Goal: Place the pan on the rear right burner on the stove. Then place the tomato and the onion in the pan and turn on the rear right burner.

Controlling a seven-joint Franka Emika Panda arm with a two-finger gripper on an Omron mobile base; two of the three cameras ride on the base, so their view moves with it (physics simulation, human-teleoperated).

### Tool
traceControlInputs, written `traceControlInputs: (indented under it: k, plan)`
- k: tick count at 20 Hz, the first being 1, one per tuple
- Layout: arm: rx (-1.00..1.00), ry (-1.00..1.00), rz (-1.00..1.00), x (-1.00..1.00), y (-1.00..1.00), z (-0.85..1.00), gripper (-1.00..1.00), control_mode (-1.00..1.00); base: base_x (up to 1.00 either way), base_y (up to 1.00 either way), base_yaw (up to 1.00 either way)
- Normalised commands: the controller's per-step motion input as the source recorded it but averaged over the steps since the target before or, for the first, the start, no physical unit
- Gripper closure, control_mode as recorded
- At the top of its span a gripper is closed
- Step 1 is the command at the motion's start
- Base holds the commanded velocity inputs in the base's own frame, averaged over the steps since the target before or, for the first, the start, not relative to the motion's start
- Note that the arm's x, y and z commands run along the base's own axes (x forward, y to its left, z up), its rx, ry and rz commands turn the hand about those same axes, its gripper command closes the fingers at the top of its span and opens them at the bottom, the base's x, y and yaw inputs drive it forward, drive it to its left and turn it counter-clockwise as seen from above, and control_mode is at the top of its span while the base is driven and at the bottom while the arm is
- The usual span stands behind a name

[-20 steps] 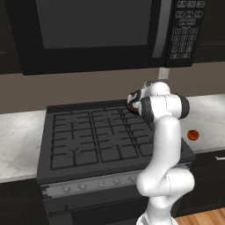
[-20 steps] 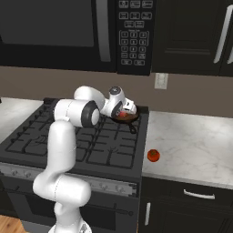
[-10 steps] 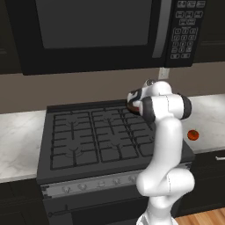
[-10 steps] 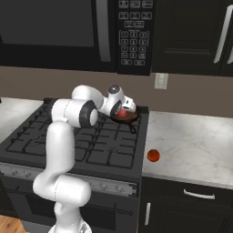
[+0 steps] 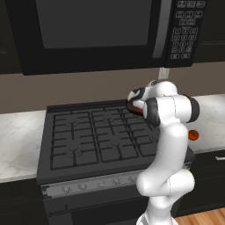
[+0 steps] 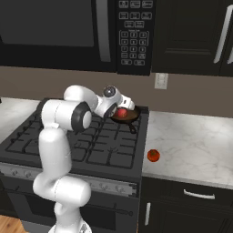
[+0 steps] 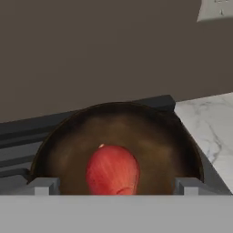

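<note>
Hand view first: I count one small round dark frying pan (image 7: pixel 119 136) with a brownish inside, and one red, faintly ribbed round piece (image 7: pixel 112 170) lying in it, near the middle of the pan floor. From that ribbing I take it for the onion, though I cannot be sure of it. The two light grey finger tips of my gripper (image 7: pixel 117 185) stand wide apart, one on each side of that piece, with a clear gap between each tip and the piece; nothing is clamped.

From the right base view I count one pan (image 6: pixel 126 114) sitting on the rear right burner (image 6: pixel 132 122) of the wide black gas stove (image 6: pixel 77 145), its thin black handle pointing toward the stove's front. One red piece (image 6: pixel 122 112) shows inside it, just beside the gripper (image 6: pixel 116 112) at the end of the white arm. A second small red round piece (image 6: pixel 153 155) lies on the white marble counter (image 6: pixel 191 145) to the right of the stove, near the counter's front edge and well apart from the pan; I read it as the tomato.

On the left base view that counter piece (image 5: pixel 193 135) shows right of the stove (image 5: pixel 88 140). One black microwave (image 5: pixel 101 30) hangs above the stove.
</note>
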Motion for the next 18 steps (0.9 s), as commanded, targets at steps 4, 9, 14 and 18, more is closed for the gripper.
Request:
traceControlInputs:
  k: [4, 9, 14, 18]
  plan:
    - [0.00, -0.13, -0.01, -0.49, -0.32, 0.46, -1.00, -1.00, 0.00, 0.00, 0.00]
    - [0.00, -0.05, -0.04, -0.46, -0.41, 0.52, -1.00, -1.00, 0.00, 0.00, 0.00]
    - [0.00, 0.01, -0.06, -0.55, -0.45, 0.35, -1.00, -1.00, 0.00, 0.00, 0.00]
    - [0.01, 0.10, -0.07, -0.55, -0.36, 0.23, -1.00, -1.00, 0.00, 0.00, 0.00]
